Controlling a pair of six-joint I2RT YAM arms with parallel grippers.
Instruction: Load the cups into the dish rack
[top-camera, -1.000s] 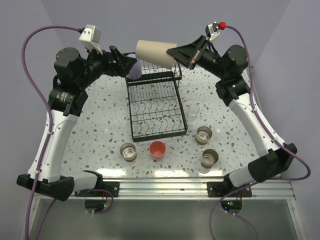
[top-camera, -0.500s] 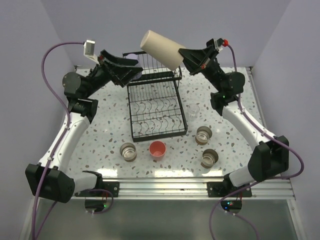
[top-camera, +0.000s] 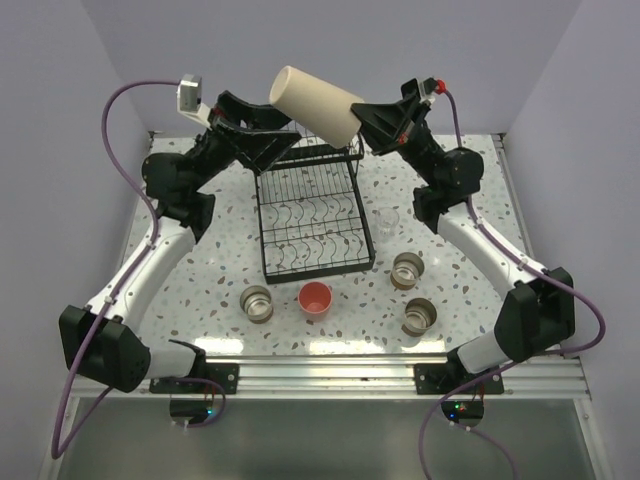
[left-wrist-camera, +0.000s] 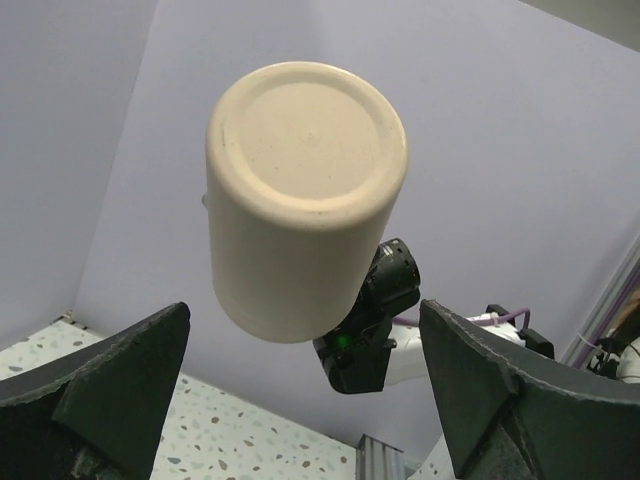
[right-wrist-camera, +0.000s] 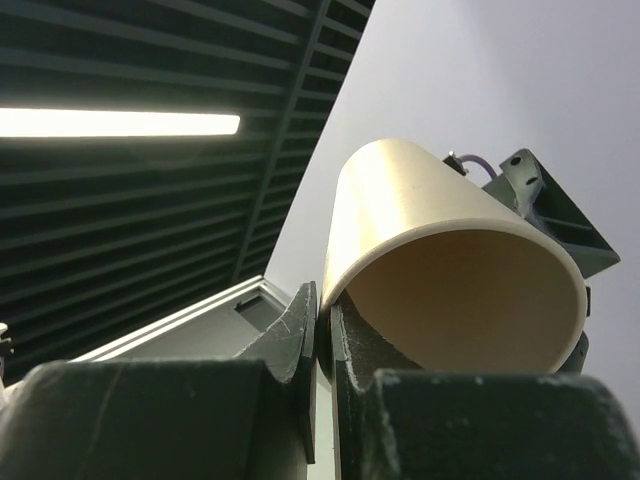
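Note:
My right gripper (top-camera: 357, 117) is shut on the rim of the tall beige cup (top-camera: 314, 101), one finger inside and one outside, and holds it tilted high above the back of the black wire dish rack (top-camera: 310, 215). In the right wrist view the gripper (right-wrist-camera: 325, 300) pinches the cup's wall (right-wrist-camera: 400, 190). My left gripper (top-camera: 283, 130) stands open just left of the cup's base. In the left wrist view the cup's round base (left-wrist-camera: 305, 140) faces the camera, above and beyond the gripper (left-wrist-camera: 305, 305). A red-pink cup (top-camera: 315, 298) stands in front of the rack.
Three short tan-and-metallic cups (top-camera: 258, 302) (top-camera: 408, 268) (top-camera: 419, 316) stand near the front of the speckled table (top-camera: 200, 260). A clear glass cup (top-camera: 388, 220) stands right of the rack. Lavender walls close in behind and at both sides.
Both arms have risen. The right gripper lifted the beige cup higher and swung its base leftward. The open left gripper came up beside the cup's base.

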